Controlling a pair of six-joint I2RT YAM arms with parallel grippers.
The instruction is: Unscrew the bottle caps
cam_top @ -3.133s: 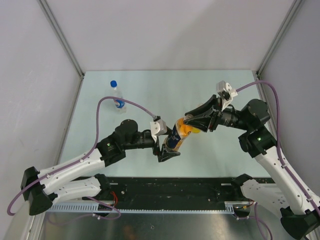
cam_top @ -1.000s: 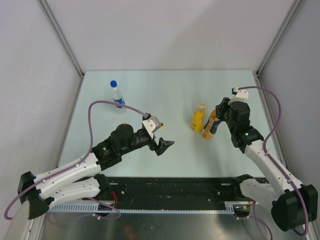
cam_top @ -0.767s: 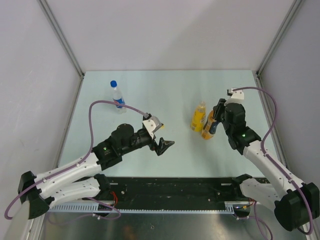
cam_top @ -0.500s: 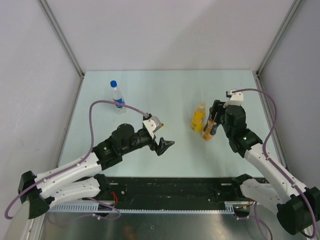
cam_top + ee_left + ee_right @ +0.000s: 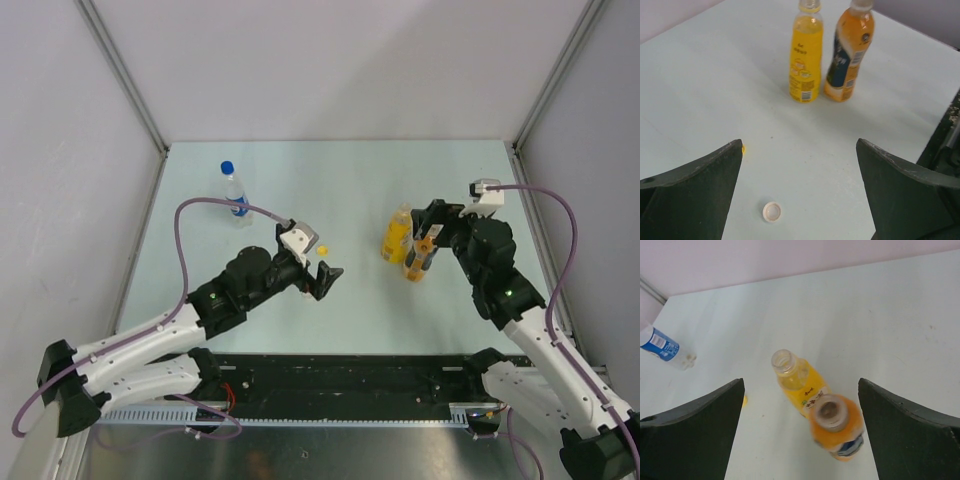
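Progress: yellow bottle (image 5: 396, 235) and orange bottle (image 5: 417, 258) stand uncapped (side by side); right gripper (image 5: 428, 227) and left gripper (image 5: 323, 279) both gape empty. Blue cap (image 5: 227, 167) sits on the water bottle (image 5: 236, 198) far left; I'd say next is bracing that and twisting.

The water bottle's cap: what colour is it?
The cap is blue; the top external view shows it best.

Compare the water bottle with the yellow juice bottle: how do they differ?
The water bottle is clear and wears a blue cap; the yellow juice bottle is yellow and uncapped. The water bottle stands alone; the juice bottle stands beside the orange bottle. Both stand upright.
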